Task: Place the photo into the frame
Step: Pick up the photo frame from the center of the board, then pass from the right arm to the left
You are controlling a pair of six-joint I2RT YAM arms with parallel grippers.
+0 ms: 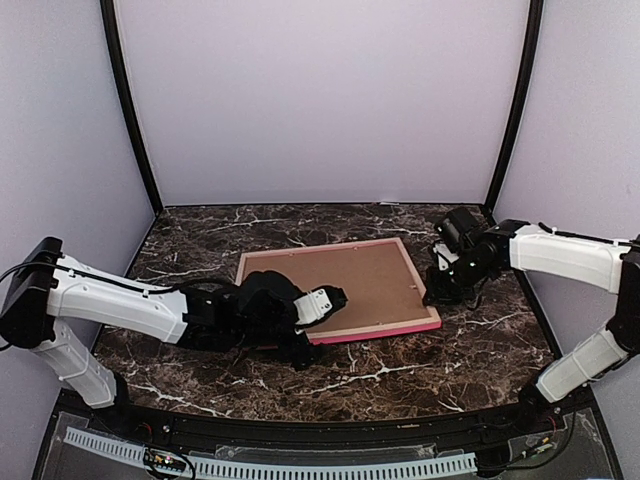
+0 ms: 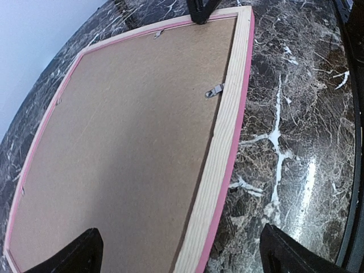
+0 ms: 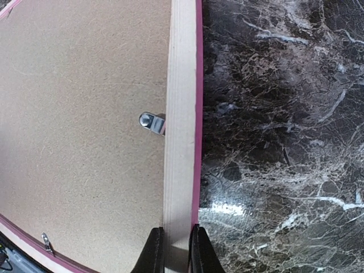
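The frame (image 1: 390,328) lies face down on the marble table, pale wood back up and pink edge showing. A brown backing board (image 1: 350,285) fills it, held by small metal clips (image 2: 214,91). The photo is hidden. My left gripper (image 1: 335,300) is open at the frame's near left side; in the left wrist view its jaws (image 2: 182,253) stand wide apart, one over the board (image 2: 125,142), one over the table, with the rail (image 2: 224,148) between them. My right gripper (image 1: 437,290) is shut on the frame's right rail (image 3: 179,114), a finger on each side (image 3: 176,247).
The dark marble table (image 1: 420,375) extends around the frame. Purple walls close the back and sides, with black posts at the corners (image 1: 130,110). A clip (image 3: 151,121) sits just ahead of the right fingers. The right gripper's fingers show at the top of the left wrist view (image 2: 202,8).
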